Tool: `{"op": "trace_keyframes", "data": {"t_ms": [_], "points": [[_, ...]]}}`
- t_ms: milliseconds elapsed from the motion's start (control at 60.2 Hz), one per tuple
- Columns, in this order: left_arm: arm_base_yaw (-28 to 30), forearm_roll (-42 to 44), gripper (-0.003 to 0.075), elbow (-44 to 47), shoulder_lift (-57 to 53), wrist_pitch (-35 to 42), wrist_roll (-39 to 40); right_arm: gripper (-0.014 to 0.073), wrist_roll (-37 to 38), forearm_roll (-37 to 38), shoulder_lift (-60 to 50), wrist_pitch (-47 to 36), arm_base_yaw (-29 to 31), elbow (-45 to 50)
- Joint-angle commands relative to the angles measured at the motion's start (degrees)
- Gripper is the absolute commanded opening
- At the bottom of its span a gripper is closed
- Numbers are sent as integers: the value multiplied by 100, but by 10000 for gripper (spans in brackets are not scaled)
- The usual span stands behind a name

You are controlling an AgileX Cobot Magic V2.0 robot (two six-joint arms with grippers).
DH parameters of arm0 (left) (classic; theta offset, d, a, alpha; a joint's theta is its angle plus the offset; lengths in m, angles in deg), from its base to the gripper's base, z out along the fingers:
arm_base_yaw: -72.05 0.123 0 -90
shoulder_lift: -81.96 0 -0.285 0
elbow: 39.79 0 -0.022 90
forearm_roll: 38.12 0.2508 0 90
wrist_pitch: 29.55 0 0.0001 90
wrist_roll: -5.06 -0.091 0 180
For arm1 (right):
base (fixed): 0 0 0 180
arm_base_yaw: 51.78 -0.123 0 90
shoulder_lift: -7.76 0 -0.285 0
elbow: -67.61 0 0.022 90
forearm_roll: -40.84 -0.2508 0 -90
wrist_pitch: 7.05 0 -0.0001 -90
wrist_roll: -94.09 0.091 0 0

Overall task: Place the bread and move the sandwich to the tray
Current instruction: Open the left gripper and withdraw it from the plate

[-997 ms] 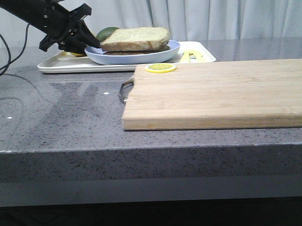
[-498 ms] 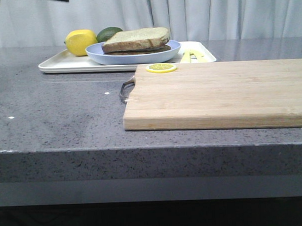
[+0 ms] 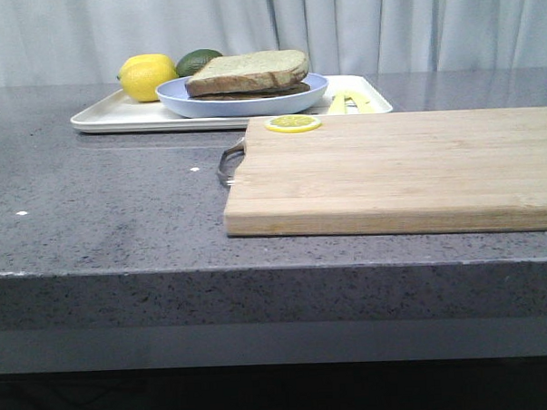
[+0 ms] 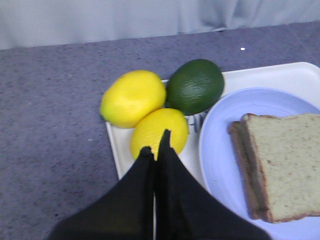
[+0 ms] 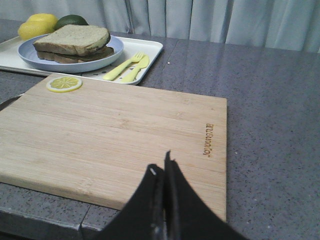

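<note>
Left arm is gone from the front view now; a second ago it was reaching over the tray's left end, hiding the lemons. Plate and sandwich are sitting where they were.

Sandwich [image 3: 247,73] is resting on the pale-blue plate [image 3: 174,100], thick domed bread [image 5: 73,37] on top with tan-greenish speckled crumb and brown crust, a darker slice showing under it. Egg is not showing from any view. Plate is sitting inside the white tray [image 3: 115,117] at the counter's far edge, left of centre.

Two lemons [image 4: 133,98] and a dark green avocado [image 4: 195,86] are lying touching each other at the tray's left end, just beside the plate. Yellow fork and spoon [image 5: 129,67] are lying on the tray's right end.

Wooden cutting board [image 3: 399,170] is lying near the front edge, right side of the counter [image 3: 101,203], with a lemon slice [image 3: 293,123] on its far-left corner and a metal handle on its left end.

Left gripper [image 4: 155,142] is hovering above the near lemon, fingers pressed together, holding nothing. Right gripper [image 5: 161,165] is hovering over the board's near edge, fingers pressed together, holding nothing.
</note>
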Motion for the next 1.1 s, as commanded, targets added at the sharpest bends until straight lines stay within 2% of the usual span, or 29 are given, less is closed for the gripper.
{"op": "trace_keyframes", "data": {"t_ms": [0,150,266,382,565,797,947,1080], "points": [[-66,375,-19,-636,-539,70,300,-61,-12,5,61,-432,-10,-145],[-146,1215,-19,-550,-741,70,479,-61,-12,5,61,-432,-10,-145],[-187,1574,-19,32,-1047,70,502,-61,-12,5,61,-432,-10,-145],[-187,1611,-19,1178,-1574,70,502,-61,-12,5,61,-432,-10,-145],[-75,1973,-19,3499,-2625,79,502,-61,-12,5,61,-432,-10,-145],[105,1973,-19,5466,-3463,196,489,-61,-12,5,61,-432,-10,-145],[113,1958,-19,6992,-4378,794,488,-61,-12,5,61,-432,-10,-145],[113,1855,-19,8297,-5337,1620,488,-61,-12,5,61,-432,-10,-145]]}}
